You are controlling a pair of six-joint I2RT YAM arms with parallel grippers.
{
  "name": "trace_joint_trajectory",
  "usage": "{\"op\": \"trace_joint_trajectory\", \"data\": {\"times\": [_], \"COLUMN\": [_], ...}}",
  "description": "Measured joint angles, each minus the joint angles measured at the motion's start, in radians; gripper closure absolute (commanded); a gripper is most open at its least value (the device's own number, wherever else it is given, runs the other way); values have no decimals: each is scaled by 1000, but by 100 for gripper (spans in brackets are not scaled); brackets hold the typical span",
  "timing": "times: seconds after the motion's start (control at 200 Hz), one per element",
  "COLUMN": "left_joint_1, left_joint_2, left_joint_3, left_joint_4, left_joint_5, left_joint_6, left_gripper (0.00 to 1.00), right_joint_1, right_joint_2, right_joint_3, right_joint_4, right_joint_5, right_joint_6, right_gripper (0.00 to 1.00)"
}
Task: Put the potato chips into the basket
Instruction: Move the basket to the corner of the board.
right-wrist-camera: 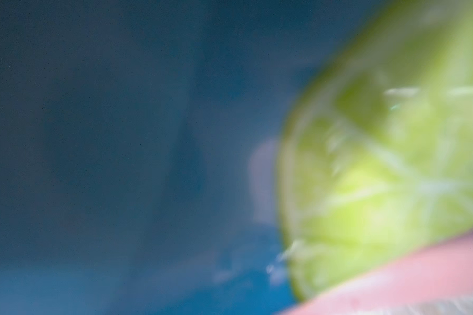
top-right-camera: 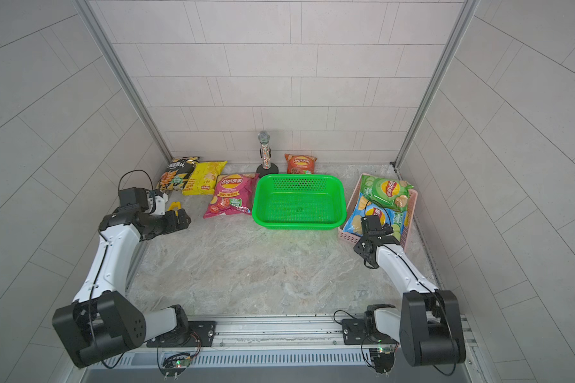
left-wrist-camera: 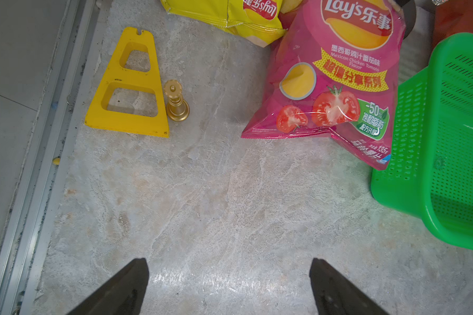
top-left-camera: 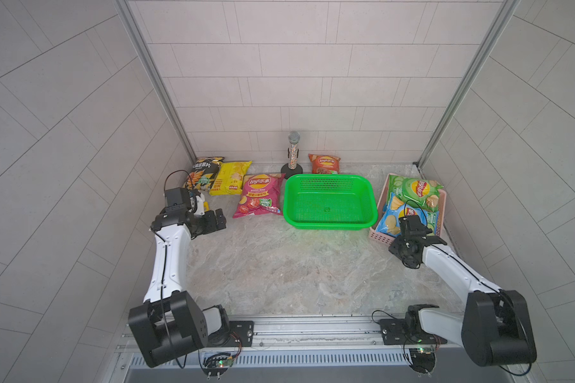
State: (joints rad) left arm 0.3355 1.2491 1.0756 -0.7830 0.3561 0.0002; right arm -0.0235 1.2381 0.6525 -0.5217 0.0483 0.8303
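Left arm (top-left-camera: 166, 262) rises from the near edge of the tabletop (top-left-camera: 279, 265) along its left edge, elbow bent and wrist turned inward. The left gripper (left-wrist-camera: 230, 286) hovers low over bare marble, jaws wide and holding nothing. Right arm (top-left-camera: 452, 268) reaches from the near right corner, wrist tipped down into the pink tray (top-left-camera: 377, 236) at the right edge. The right gripper (top-left-camera: 410, 228) is close over the blue bag (top-left-camera: 389, 220), its jaws hidden, so their state cannot be told. The green bag (top-left-camera: 414, 190) shares that tray. The black bag (top-left-camera: 204, 172) and yellow bag (top-left-camera: 230, 177) lie at the far left corner. The magenta bag (top-left-camera: 259, 195) lies just beside the green basket (top-left-camera: 327, 178), and the red-orange bag (top-left-camera: 324, 163) lies behind the basket at the far edge.
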Motion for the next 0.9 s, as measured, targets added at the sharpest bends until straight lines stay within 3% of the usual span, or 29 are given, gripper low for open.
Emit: {"op": "trace_joint_trajectory", "data": {"times": [0.225,0.37,0.51,0.675,0.901], "left_joint_1": [0,0,0,0,0], "left_joint_2": [0,-1,-5,-5,-5], "left_joint_3": [0,0,0,0,0], "left_joint_4": [0,0,0,-1,-1], "left_joint_5": [3,10,22,37,58], "left_joint_6": [0,0,1,8,19], "left_gripper": [0,0,0,0,0], "right_joint_1": [-37,-49,-45,-11,116], "right_joint_2": [205,251,182,-19,-134], "right_joint_3": [173,237,239,224,229], "right_joint_4": [32,32,16,-18,-61], "right_joint_5": [10,3,-43,-126,-195], "right_joint_6": [-86,-129,-154,-157,-129], "right_gripper": [49,48,47,46,41]}}
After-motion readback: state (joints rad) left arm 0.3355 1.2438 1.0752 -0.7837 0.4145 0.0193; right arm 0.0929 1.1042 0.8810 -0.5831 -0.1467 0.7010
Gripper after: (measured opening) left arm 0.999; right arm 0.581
